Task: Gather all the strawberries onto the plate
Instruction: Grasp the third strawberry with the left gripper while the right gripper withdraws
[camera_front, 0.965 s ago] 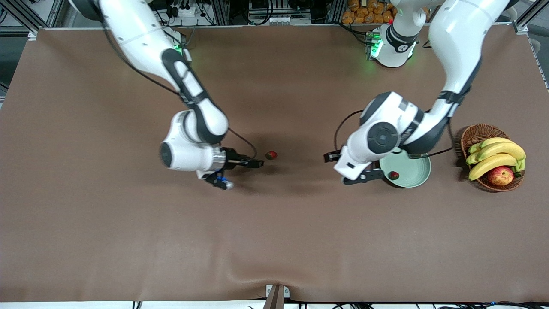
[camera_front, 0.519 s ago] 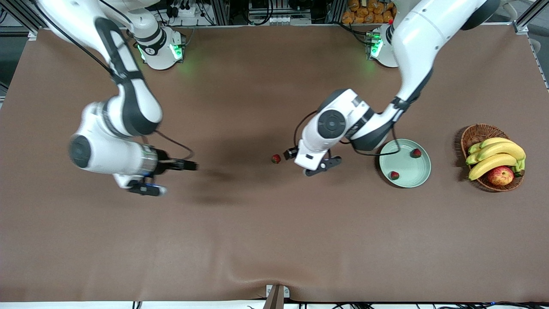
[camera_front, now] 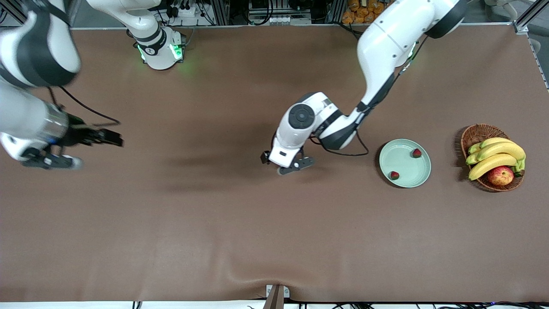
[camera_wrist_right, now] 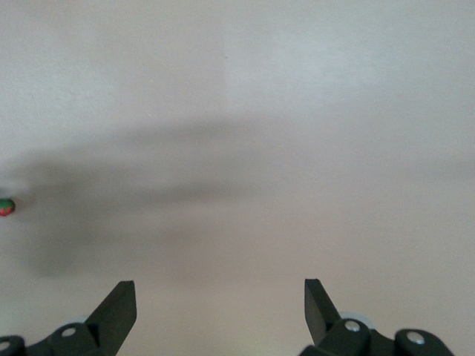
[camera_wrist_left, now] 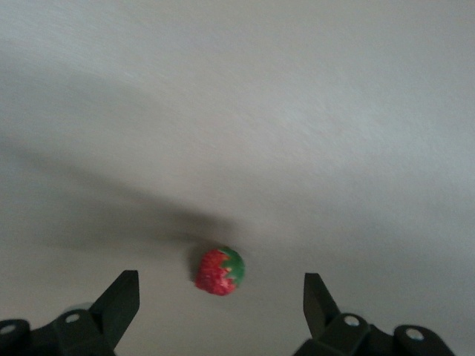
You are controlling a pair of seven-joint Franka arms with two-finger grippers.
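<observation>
1. Swung clear since a second ago, the right arm is still moving away at the table's [camera_front: 274, 240] nine o'clock end, while the left arm has crossed from the plate to mid-table.
2. Right gripper [camera_front: 96, 150] hangs over bare cloth, jaws spread wide and empty.
3. Left gripper [camera_front: 283, 164] hovers over the last loose berry, jaws wide apart and holding nothing.
4. Mint-green plate [camera_front: 401, 159] carries two strawberries, one [camera_front: 416, 152] at its one o'clock rim and another [camera_front: 394, 175] at seven o'clock.
5. Third strawberry [camera_wrist_left: 220, 271] lies on the cloth at nine o'clock from the plate, well apart from it and centred between the left fingers.
6. Light, small and probably soft and apt to roll, it is best pinched gently across its red flanks, below the leafy top.
</observation>
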